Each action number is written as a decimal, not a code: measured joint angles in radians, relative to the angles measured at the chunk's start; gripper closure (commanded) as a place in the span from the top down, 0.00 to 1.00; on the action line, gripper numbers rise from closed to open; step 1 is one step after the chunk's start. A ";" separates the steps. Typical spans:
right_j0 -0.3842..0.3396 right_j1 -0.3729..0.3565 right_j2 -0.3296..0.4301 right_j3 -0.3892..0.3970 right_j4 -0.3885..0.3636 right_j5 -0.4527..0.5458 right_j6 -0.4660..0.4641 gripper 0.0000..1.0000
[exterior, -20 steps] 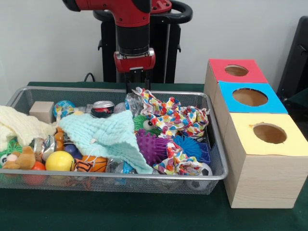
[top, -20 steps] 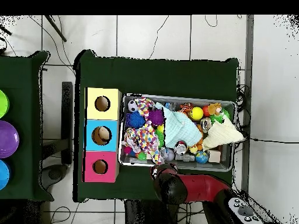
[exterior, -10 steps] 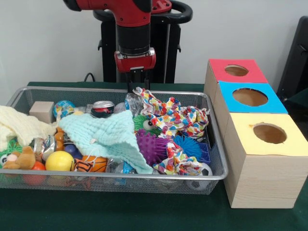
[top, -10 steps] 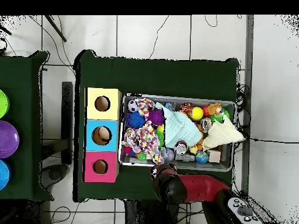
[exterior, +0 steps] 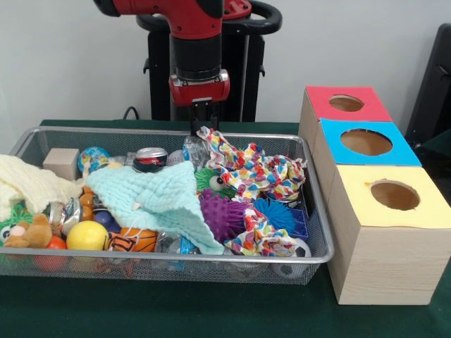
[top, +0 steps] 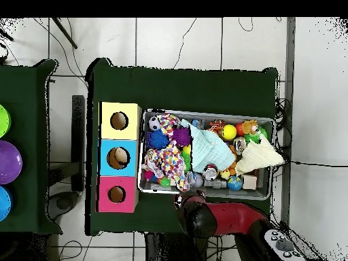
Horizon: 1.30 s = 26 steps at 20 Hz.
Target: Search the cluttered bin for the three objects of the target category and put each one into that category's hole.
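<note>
The red and black arm's jaws (exterior: 204, 121) hang at the far rim of the silver wire-mesh bin (exterior: 318, 232), their tips at the top corner of the multicoloured patterned cloth (exterior: 254, 169). Against a second ago they have shifted slightly right; I cannot tell whether they are closed or grip the cloth. The bin's contents lie unchanged: mint-green knitted cloth (exterior: 158, 197), purple spiky ball (exterior: 222, 215), yellow ball (exterior: 87, 236). Beside the bin on the green surface (exterior: 176, 310) stands the wooden box row with red (exterior: 345, 103), blue (exterior: 365, 142) and yellow (exterior: 393, 195) holed tops.
</note>
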 measured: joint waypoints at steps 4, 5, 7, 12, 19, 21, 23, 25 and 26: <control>0.001 -0.002 0.009 -0.001 0.000 0.000 0.000 0.00; 0.001 -0.002 0.010 -0.002 0.000 0.000 0.000 0.00; 0.002 -0.002 0.012 -0.008 0.000 0.000 0.000 0.00; 0.004 -0.002 0.014 -0.016 0.000 0.000 0.000 0.00; 0.005 -0.003 0.022 -0.021 0.000 0.000 0.000 0.00; 0.005 -0.003 0.025 -0.023 0.000 0.000 0.000 0.00; 0.005 -0.003 0.027 -0.023 0.000 0.000 0.000 0.00; 0.006 -0.003 0.028 -0.024 0.000 0.000 0.000 0.00; 0.007 -0.003 0.029 -0.024 0.000 0.000 0.000 0.00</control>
